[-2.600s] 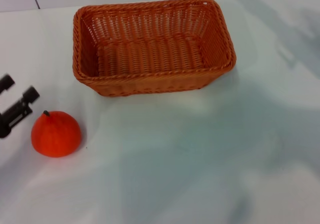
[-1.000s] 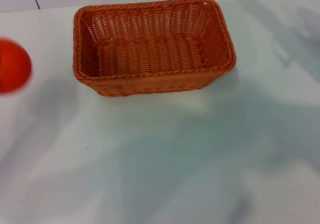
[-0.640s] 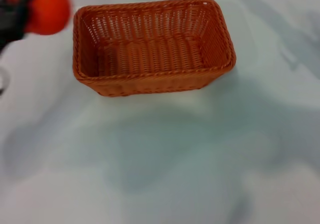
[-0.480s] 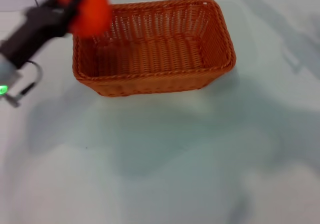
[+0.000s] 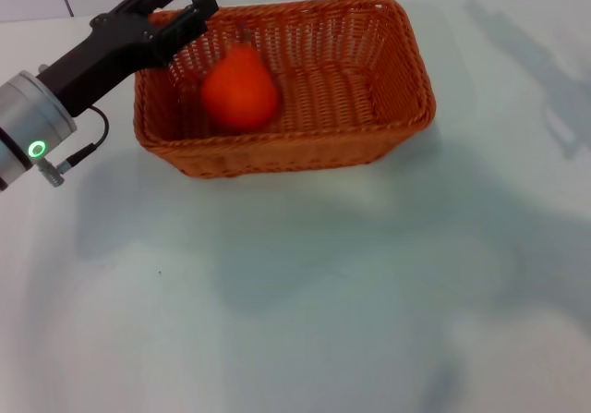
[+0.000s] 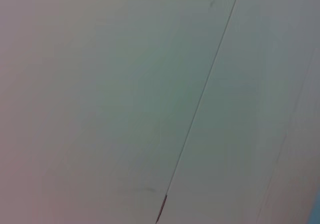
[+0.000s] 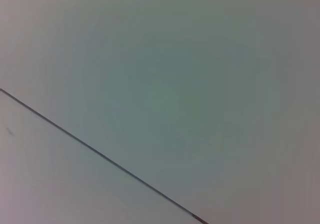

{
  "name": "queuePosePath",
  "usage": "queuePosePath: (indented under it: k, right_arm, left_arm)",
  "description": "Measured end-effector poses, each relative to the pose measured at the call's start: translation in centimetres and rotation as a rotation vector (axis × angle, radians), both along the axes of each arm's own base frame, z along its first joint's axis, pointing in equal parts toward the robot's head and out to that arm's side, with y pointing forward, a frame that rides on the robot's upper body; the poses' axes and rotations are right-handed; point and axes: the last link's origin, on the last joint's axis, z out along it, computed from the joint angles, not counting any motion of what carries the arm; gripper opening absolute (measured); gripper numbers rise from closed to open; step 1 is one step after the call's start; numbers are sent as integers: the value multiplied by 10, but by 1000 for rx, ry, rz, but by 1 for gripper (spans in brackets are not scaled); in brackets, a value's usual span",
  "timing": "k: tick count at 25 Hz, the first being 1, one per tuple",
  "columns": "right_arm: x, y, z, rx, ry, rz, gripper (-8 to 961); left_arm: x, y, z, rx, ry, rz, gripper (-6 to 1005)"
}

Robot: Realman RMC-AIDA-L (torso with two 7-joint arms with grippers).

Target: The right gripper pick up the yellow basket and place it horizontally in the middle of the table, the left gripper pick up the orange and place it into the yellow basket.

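Orange fruit and pincer have parted company: half a second ago I had the orange (image 5: 240, 90) clamped and carried over the yellow basket's left rim, and now it sits loose inside the yellow basket (image 5: 406, 108), in its left half, blurred enough that I judge it is falling or just settling. My left pincer (image 5: 177, 11) hangs above the basket's far-left corner with its fingers spread apart and nothing between them. I read that as the release done, so the fruit half of the job looks complete; the basket has not shifted from where it lay in the earlier views, long side across, toward the far side of the table (image 5: 351, 302).

The right pincer is nowhere in the head view, and neither wrist view shows anything but a pale panel with a dark seam, so I cannot tell how its fingers stand.

Count: one basket, one orange, one pincer in sight.

Remaining for me, I think, is only to pull the left arm back clear of the basket's rim.
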Motion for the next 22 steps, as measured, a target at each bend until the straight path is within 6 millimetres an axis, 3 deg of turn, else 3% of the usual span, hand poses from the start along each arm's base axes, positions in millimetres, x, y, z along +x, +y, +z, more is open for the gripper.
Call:
queuePosePath:
  k: [6,9,12,18,22]
  right_arm:
    - [0,0,1,4,-13,5,595]
    - [-2,-2,3,22,-63,36,595]
    - [-1,-7,7,73,-121,62,595]
    - [13,-22,16,247,-303,39,595]
    - [22,-35,18,405,-474,-2,595]
  left_arm:
    - [-12,-4,9,79,-88,67,650]
    - [-21,-10,17,131,-131,101,846]
    - [-31,-23,29,227,-192,104,839]
    - [-53,-63,50,601,-273,145,827]
    - [-62,-72,54,677,-290,194,827]
